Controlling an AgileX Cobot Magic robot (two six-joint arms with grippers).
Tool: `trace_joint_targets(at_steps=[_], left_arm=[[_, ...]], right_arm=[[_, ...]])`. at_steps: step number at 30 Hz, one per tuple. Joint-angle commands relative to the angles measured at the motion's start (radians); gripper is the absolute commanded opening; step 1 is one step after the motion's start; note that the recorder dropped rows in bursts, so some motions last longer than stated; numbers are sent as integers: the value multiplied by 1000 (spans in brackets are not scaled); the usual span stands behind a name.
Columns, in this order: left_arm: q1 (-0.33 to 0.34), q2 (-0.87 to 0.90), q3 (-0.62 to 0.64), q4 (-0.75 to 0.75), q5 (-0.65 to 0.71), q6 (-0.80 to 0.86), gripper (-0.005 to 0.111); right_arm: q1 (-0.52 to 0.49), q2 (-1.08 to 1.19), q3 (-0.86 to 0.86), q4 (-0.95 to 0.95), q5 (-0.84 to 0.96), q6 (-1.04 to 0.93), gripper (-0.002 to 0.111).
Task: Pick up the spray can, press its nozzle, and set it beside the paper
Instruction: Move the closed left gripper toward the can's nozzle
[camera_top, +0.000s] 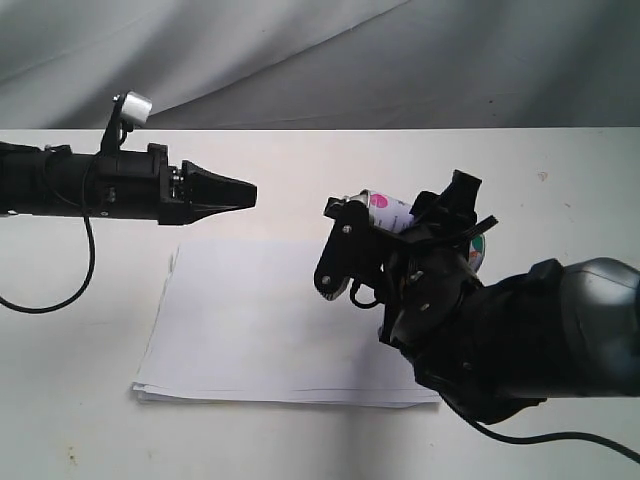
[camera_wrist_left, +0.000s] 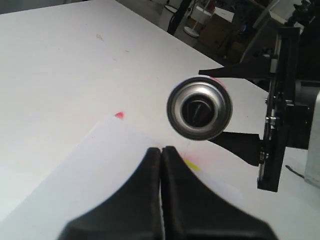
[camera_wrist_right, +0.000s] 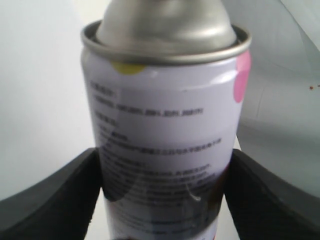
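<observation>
My right gripper (camera_top: 395, 228) is shut on the spray can (camera_top: 388, 210), holding it in the air, tilted, over the right edge of the paper (camera_top: 250, 330). In the right wrist view the black fingers (camera_wrist_right: 65, 197) press both sides of the can (camera_wrist_right: 165, 125), whose label carries printed text with pink and yellow dots. Its silver dome runs out of that frame, so the nozzle is hidden there. The left wrist view looks straight at the can's top (camera_wrist_left: 200, 107) with the black nozzle (camera_wrist_left: 198, 111) in the middle. My left gripper (camera_top: 245, 193) (camera_wrist_left: 161, 150) is shut, empty, pointing at the can from a short distance.
The paper's yellow tab (camera_wrist_left: 191, 165) shows just past my left fingertips. A small red mark (camera_wrist_left: 119, 115) lies on the white table (camera_top: 80, 400). A black cable (camera_top: 60, 295) loops at the left. A grey cloth (camera_top: 320, 60) hangs behind the far edge.
</observation>
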Motion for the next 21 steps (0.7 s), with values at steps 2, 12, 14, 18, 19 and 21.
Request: trace_joint_targets(at_steps=[2, 12, 14, 18, 19, 21], left_arm=[[-54, -1, -43, 14, 18, 59, 0], [-151, -1, -146, 93, 18, 96, 0], [-157, -1, -146, 110, 11, 127, 0], [-162, -1, -146, 121, -31, 134, 0], [-162, -1, -146, 116, -34, 134, 0], [-162, -1, -146, 116, -62, 147, 0]], right_arm=[[2, -10, -9, -37, 41, -13, 0], [2, -10, -9, -37, 41, -25, 0], [2, -10, -9, -37, 41, -29, 0], [2, -10, -9, -37, 41, -29, 0], [2, -10, -9, -37, 41, -29, 0], [2, -10, -9, -37, 41, -29, 0]])
